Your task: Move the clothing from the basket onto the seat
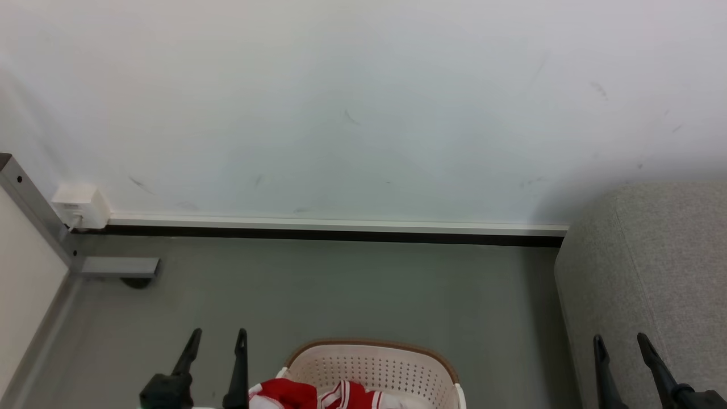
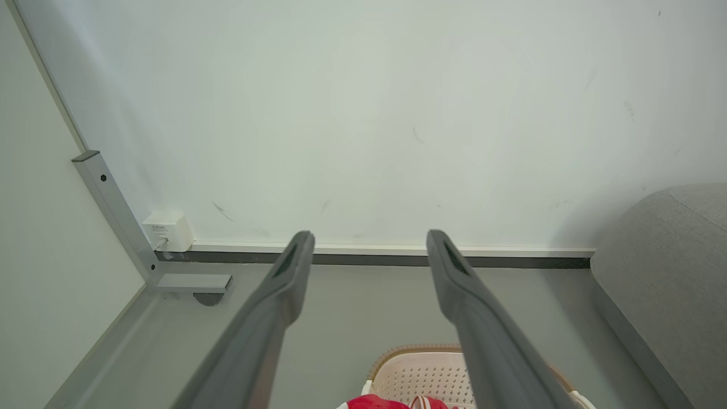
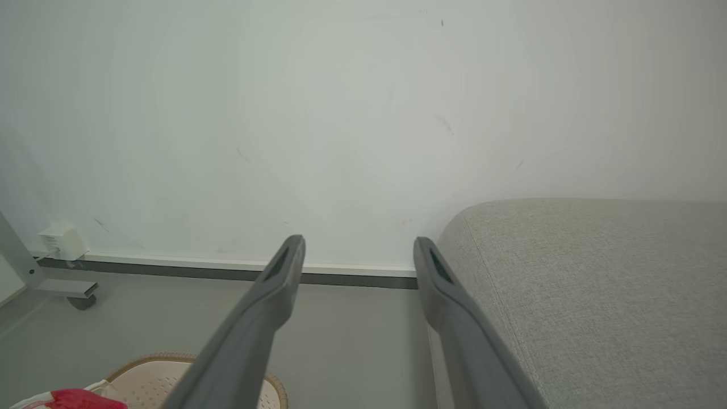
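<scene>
1. Far left: a grey metal frame point(image 1: 34, 207) slants up beside a pale panel, and its foot bar rests on the floor point(image 1: 341, 284). A white wall box point(image 1: 81, 205) sits just beside the frame, low on the wall point(image 1: 363, 113).
2. The left tool point(image 1: 220, 332) shows at the lower left of the head view with its fingers pointing up. The fingers are spread and released, with nothing between them. It stands just left of the basket.
3. The basket point(image 1: 375, 366) stands on the floor at bottom centre, between the two tools. It has a cream perforated wall and a brown rim, and its near part is cut off by the frame edge.
4. The clothing point(image 1: 284, 393) is red with white striped trim. It lies bunched inside the basket, toward the basket's left side. None of it is on the seat.
5. A dark and white skirting strip point(image 1: 341, 227) runs along the foot of the wall behind the basket.
6. The seat point(image 1: 653, 267), of grey speckled fabric, stands at the right against the wall. A strip of bare floor separates it from the basket.
7. The right tool point(image 1: 619, 338) is at the lower right with its fingers spread, released and empty. It shows against the seat's front face, and contact with the seat cannot be judged.
</scene>
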Robot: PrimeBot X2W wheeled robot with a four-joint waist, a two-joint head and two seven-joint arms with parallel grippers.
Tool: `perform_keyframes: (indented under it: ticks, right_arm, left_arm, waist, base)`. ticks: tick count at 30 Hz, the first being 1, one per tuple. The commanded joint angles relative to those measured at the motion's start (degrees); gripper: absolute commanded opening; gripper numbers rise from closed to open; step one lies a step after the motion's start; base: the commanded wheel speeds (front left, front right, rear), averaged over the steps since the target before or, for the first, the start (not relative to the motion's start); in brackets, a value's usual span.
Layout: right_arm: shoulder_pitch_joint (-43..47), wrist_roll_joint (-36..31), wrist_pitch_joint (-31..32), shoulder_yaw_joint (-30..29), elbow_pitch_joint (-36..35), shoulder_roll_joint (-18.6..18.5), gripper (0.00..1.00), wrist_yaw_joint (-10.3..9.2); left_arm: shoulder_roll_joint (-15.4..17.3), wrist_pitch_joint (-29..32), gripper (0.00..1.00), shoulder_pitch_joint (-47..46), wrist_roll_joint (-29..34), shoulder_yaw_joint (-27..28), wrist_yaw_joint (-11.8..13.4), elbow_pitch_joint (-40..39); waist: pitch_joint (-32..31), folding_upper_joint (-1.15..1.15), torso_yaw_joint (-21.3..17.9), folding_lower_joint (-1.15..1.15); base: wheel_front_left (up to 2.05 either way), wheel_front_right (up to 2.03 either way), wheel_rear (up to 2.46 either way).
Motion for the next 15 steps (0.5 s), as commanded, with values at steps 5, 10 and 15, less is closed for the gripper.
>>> perform_keyframes:
  ticks: [5,10,15]
  right_arm:
    - [0.61,-0.57,-0.37,-0.98,0.33,-0.33,1.0,-0.12]
    - [0.27,-0.39,-0.37,-1.48,0.42,-0.31,1.0,-0.12]
    - [0.21,-0.45,-0.37,-1.56,0.32,-0.31,1.0,-0.12]
  left_arm:
    - [-0.13,-0.34,1.0,0.55,0.75,0.52,-0.5,0.71]
    - [-0.25,-0.34,1.0,0.16,0.7,0.77,-0.77,1.26]
    - [-0.37,-0.34,1.0,-0.02,0.84,1.09,-1.04,1.54]
  waist:
    - [0.0,0.0,0.0,0.0]
    - [0.03,0.0,0.06,0.0]
    - [0.01,0.0,0.14,0.0]
  base:
    - [0.0,0.0,0.0]
    - [0.0,0.0,0.0]
    - [0.0,0.0,0.0]
